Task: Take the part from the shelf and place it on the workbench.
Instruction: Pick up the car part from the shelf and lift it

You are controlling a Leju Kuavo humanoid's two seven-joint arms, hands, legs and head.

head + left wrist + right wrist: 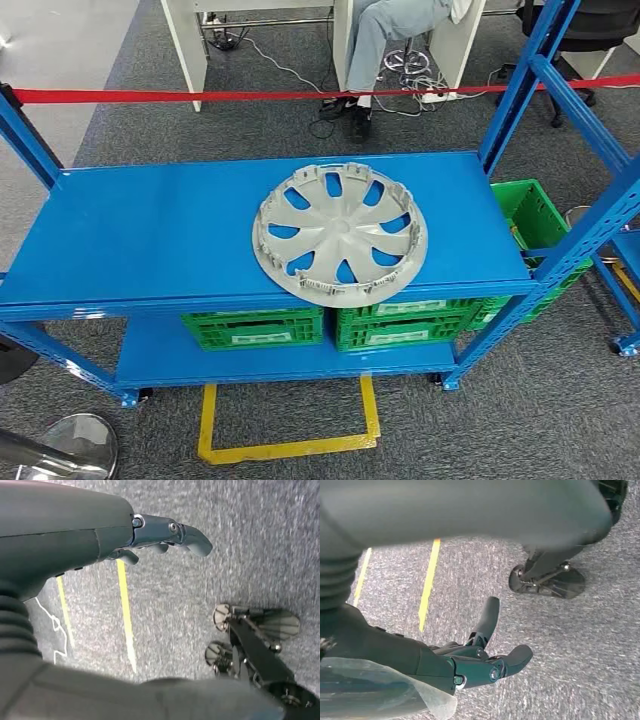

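A silver-grey wheel cover (340, 232) lies flat on the top board of the blue shelf (151, 235), right of its middle, with its near rim at the front edge. My left hand (113, 535) hangs over the grey carpet, fingers stretched out and holding nothing. My right hand (471, 662) also hangs above the carpet, fingers apart and empty.
Two green crates (324, 325) sit on the lower shelf board, and another green crate (537, 215) stands at the right. Blue uprights (521, 85) frame the right side. A red tape (226, 96) runs behind the shelf, a seated person (377, 40) beyond it. Yellow floor marking (287, 445) lies before the shelf.
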